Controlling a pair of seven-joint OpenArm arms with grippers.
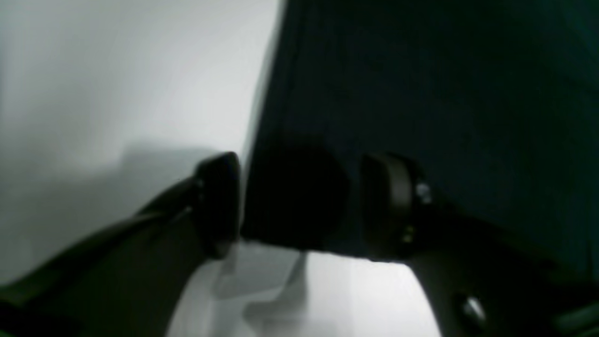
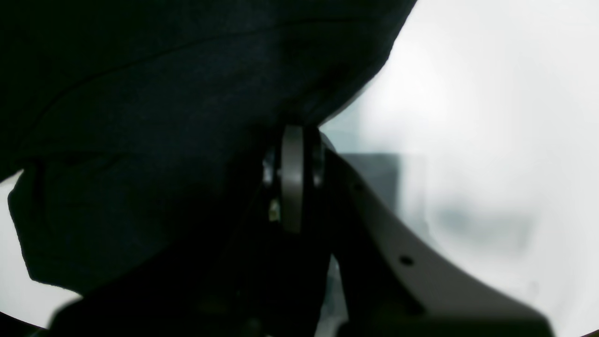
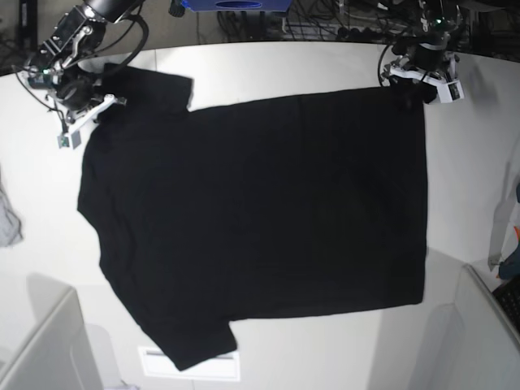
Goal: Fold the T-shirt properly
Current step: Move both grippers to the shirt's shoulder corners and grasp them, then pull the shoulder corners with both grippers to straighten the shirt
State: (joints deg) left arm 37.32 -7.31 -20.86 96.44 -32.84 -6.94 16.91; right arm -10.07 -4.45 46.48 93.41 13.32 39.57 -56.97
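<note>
The black T-shirt [image 3: 260,211] lies spread flat on the white table [image 3: 325,65], plain side up, with one sleeve at the upper left and the other at the lower left. My right gripper [image 3: 96,101] is at the upper-left sleeve. In the right wrist view its fingers [image 2: 292,187] are pressed together, and the black cloth [image 2: 164,117] bunches into their tips. My left gripper [image 3: 410,91] is at the shirt's upper-right corner. In the left wrist view its fingers [image 1: 217,201] stand apart, straddling the corner of the cloth [image 1: 421,93], which rests on the table.
A small grey cloth scrap [image 3: 6,219] lies at the table's left edge. A white label [image 3: 195,366] shows under the lower sleeve. Grey panels stand at the bottom left [image 3: 41,349] and bottom right [image 3: 487,325]. Cables and a blue object [image 3: 236,4] sit behind the table.
</note>
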